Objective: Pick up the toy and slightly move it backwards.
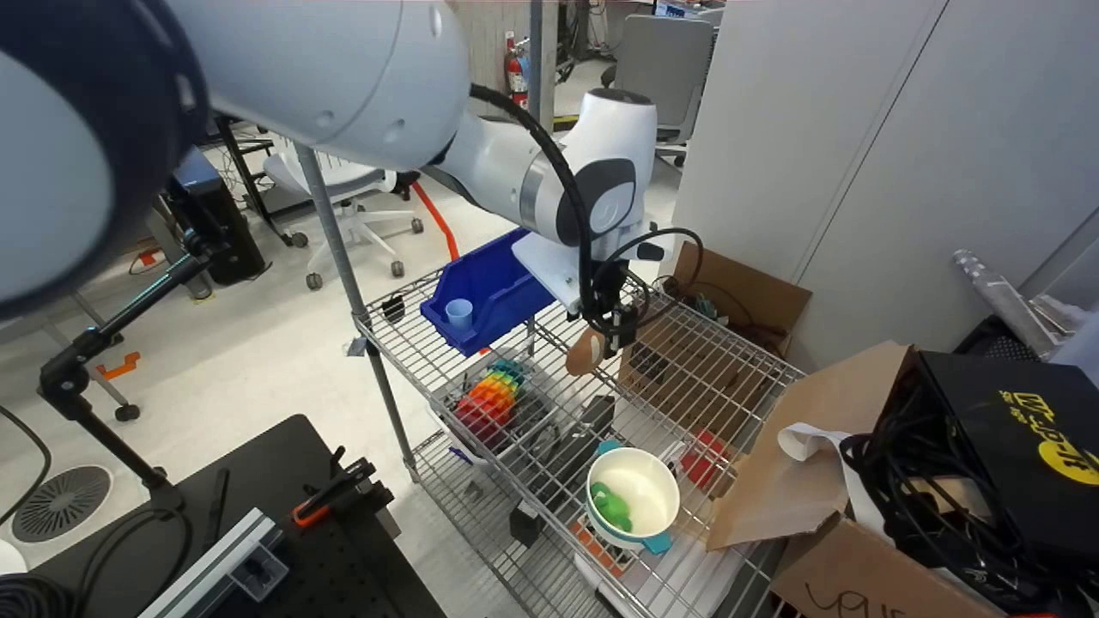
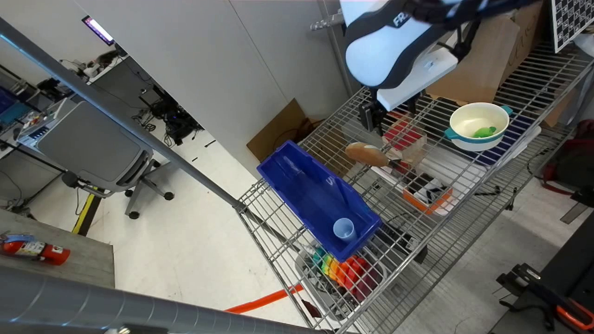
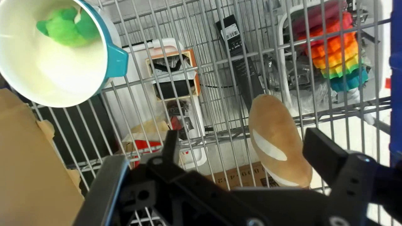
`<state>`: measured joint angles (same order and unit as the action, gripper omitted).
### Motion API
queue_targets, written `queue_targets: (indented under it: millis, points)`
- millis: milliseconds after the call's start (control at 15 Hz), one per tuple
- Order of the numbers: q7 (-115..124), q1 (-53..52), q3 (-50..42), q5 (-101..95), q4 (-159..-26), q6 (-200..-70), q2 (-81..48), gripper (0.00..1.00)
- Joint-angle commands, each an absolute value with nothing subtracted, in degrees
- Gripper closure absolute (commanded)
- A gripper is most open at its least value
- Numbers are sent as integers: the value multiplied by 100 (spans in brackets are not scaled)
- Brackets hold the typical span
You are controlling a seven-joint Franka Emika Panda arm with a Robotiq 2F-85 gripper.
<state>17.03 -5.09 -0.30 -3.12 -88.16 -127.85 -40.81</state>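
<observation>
A robot's gripper (image 3: pixel 241 137) hung over a wire rack (image 2: pixel 274 218), its jaws spread apart, with a brown loaf-shaped item (image 3: pixel 279 131) visible between them at the lower right of the wrist view. The multicoloured toy (image 3: pixel 334 50), banded red, orange and green, lay beneath the rack at that view's upper right. A white bowl (image 3: pixel 40 72) containing a green object (image 3: pixel 67 33) sat upper left. In an exterior view, a blue bin (image 2: pixel 306 190) at centre held a light-blue cup (image 2: pixel 344 228).
</observation>
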Motion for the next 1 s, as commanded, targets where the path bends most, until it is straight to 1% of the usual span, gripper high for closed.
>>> queue_targets:
  millis: [0, 200, 467, 533, 867, 933]
  points:
    - [1780, -672, -147, -287, -7399, -12386, -5205, 0]
    - [1700, -670, -103, -202, -6556, -12188, -5905, 0]
    - [1350, -602, 67, -88, -5427, -11498, -6658, 0]
    - [1550, -676, -69, -165, -6223, -11937, -6238, 0]
    - [1534, -679, -73, -155, -6110, -11901, -6354, 0]
    - [1681, -722, -154, -367, -6951, -12763, -5899, 0]
